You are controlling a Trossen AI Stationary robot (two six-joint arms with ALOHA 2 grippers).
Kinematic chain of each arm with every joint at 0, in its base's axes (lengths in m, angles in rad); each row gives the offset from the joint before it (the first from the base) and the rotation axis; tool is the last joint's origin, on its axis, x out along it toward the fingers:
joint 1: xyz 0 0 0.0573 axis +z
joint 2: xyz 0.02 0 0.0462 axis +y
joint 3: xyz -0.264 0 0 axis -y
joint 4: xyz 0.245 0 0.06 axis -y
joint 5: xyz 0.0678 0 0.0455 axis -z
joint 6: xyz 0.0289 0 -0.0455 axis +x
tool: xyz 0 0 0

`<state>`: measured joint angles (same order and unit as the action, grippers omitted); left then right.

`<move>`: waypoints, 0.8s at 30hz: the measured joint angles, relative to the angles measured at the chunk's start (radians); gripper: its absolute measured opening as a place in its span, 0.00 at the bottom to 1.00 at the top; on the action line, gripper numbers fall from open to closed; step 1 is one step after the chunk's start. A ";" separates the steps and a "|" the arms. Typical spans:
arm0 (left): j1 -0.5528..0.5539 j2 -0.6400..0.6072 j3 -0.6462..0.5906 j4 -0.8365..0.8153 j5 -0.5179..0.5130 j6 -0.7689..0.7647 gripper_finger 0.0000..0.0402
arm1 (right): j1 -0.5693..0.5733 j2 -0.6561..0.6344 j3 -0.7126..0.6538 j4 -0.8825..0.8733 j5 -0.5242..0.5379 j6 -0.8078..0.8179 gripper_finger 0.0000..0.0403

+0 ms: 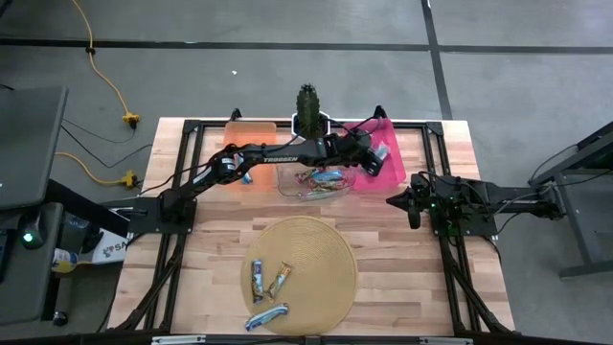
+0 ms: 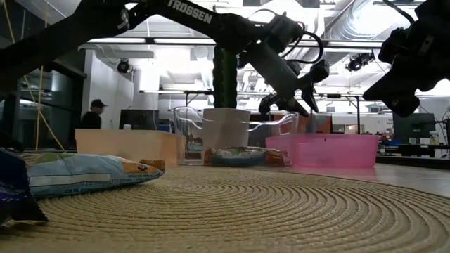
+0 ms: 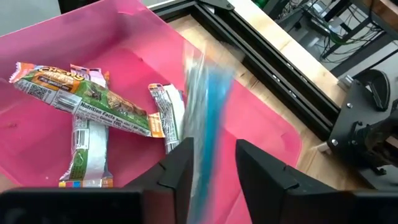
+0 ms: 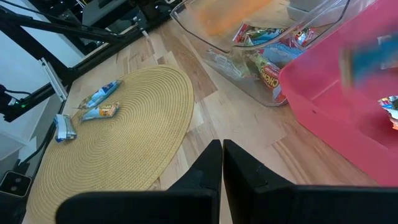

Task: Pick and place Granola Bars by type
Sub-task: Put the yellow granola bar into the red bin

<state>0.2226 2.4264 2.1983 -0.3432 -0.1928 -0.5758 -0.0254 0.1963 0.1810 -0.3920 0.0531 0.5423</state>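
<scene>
Overhead, the left gripper (image 1: 375,150) hangs above the pink bin (image 1: 391,171), its jaws spread, and a blurred blue-and-white bar (image 3: 208,118) sits in the gap between its fingers (image 3: 179,171); whether it touches them cannot be told. Three bars (image 3: 93,109) already lie in the pink bin. The clear bin (image 1: 316,182) beside it holds several more bars. Three bars (image 1: 270,283) rest on the round woven mat (image 1: 326,254), well apart from the pink bin. The right gripper (image 1: 414,199) waits just beside the pink bin, jaws pressed together.
</scene>
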 joint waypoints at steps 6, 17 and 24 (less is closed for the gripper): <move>0.000 -0.001 0.000 -0.003 -0.017 0.004 0.39 | 0.000 0.000 0.000 0.000 0.000 0.000 0.00; 0.000 -0.051 -0.002 0.079 -0.008 0.164 0.43 | 0.000 0.000 0.001 -0.002 -0.001 0.000 0.00; 0.000 -0.136 -0.001 0.106 0.038 0.260 0.44 | 0.000 0.000 0.001 -0.008 -0.001 0.000 0.00</move>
<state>0.2226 2.2906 2.1971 -0.2374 -0.1546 -0.3163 -0.0255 0.1959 0.1818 -0.4004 0.0521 0.5426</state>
